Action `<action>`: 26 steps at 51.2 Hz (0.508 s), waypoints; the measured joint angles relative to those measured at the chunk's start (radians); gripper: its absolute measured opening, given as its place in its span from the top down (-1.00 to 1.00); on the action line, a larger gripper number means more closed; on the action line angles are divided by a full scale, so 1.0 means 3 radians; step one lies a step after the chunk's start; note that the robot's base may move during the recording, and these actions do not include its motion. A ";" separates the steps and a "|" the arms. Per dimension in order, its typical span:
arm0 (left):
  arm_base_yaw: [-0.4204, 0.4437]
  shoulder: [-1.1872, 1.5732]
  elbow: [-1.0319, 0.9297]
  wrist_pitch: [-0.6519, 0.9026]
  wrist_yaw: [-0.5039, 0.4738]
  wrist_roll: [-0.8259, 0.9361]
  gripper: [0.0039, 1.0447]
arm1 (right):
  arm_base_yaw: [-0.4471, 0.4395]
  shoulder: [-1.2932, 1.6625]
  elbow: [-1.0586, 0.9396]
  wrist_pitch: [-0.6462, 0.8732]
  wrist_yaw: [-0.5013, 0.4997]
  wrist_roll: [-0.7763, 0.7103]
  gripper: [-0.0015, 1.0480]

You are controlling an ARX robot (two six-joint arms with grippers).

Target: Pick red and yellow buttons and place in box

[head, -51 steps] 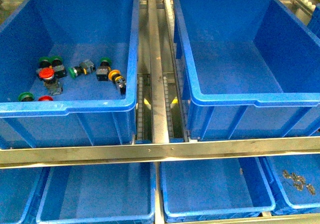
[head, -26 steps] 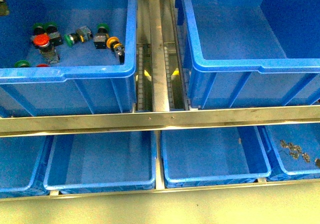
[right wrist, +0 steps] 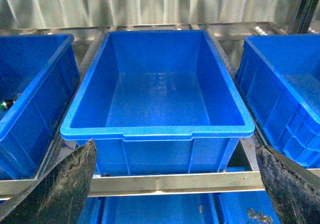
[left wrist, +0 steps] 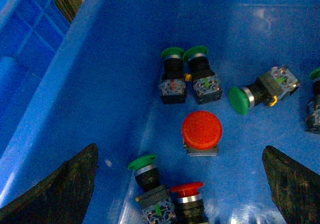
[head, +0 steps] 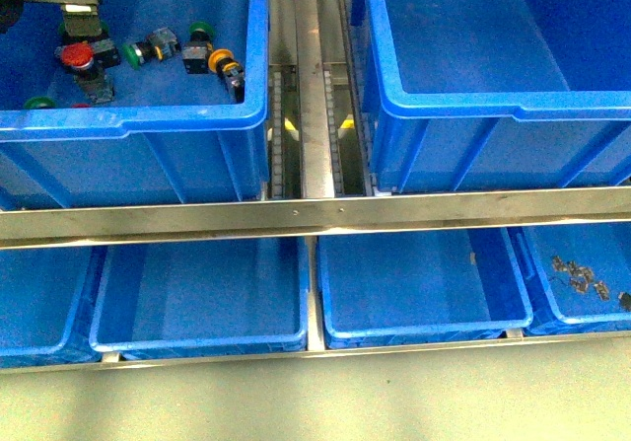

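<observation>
A wrong catch is the worry. The upright red button (left wrist: 201,130) has green buttons (left wrist: 196,52) near it, and a second red button (left wrist: 187,190) lies right beside another green, so a careless drop could nip a neighbour. The round cap might also slip from the pinch. The left tool (left wrist: 179,150) hangs over that red button inside the left crate (head: 138,118), wide and empty. The right tool (right wrist: 175,149), also wide and empty, faces the box (right wrist: 155,130). The yellow button (head: 225,64) lies by the crate's right wall.
</observation>
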 joint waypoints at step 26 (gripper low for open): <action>0.0197 0.0711 0.0821 -0.0292 -0.0058 -0.0140 -0.85 | 0.0000 0.0000 0.0000 0.0000 0.0000 -0.0001 -0.86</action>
